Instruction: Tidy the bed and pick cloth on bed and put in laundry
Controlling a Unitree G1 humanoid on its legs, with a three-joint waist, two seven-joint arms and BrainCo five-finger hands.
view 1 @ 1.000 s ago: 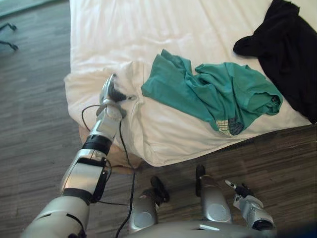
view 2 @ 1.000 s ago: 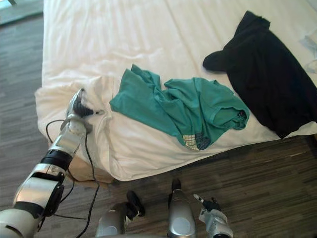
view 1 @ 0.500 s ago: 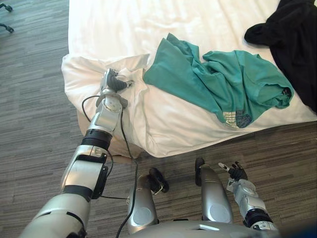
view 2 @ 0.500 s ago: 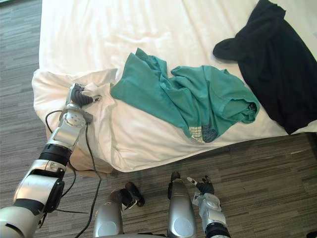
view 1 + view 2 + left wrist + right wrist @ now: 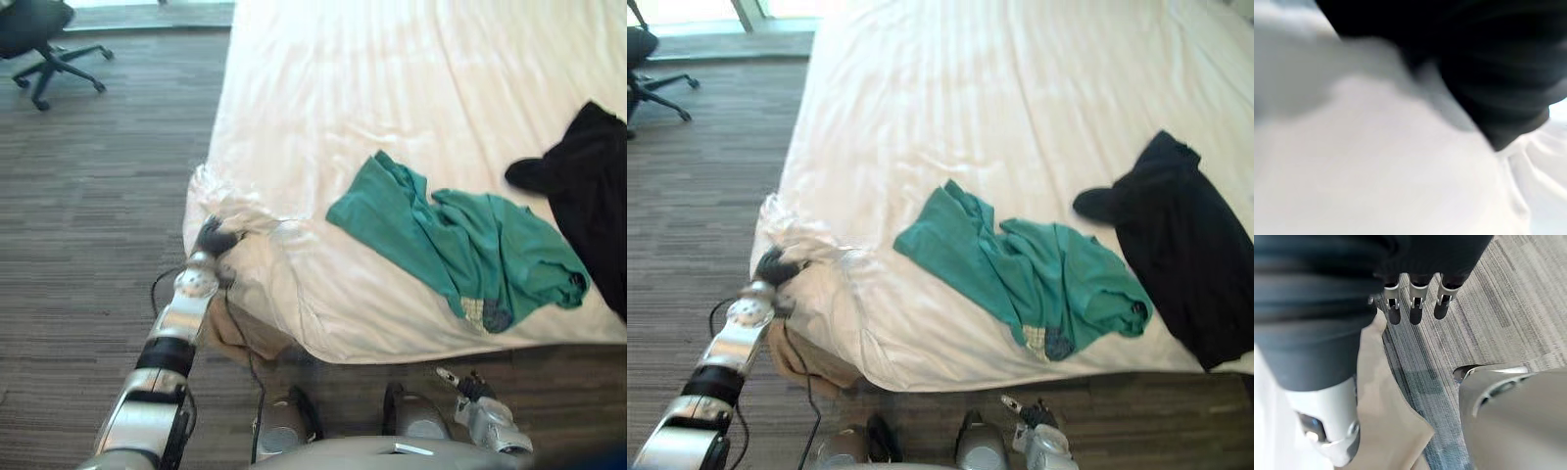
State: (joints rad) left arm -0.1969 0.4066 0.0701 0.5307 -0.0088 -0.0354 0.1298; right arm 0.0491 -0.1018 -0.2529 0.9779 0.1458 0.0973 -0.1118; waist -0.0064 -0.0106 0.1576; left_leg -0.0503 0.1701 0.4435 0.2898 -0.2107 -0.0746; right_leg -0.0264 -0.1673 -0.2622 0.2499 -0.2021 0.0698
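Your left hand [image 5: 214, 238] clutches the white bedsheet [image 5: 392, 98] at its near-left corner, your right hand [image 5: 487, 419] hangs slack-fingered; tug hard and the crumpled green shirt [image 5: 460, 250] by the near edge may slide off.

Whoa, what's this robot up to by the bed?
It is tidying the bed. Its left hand grips the bunched corner of the white sheet at the bed's near corner. A green shirt and a black garment lie on the sheet, neither picked up yet. Its right hand hangs open low over the floor, holding nothing.
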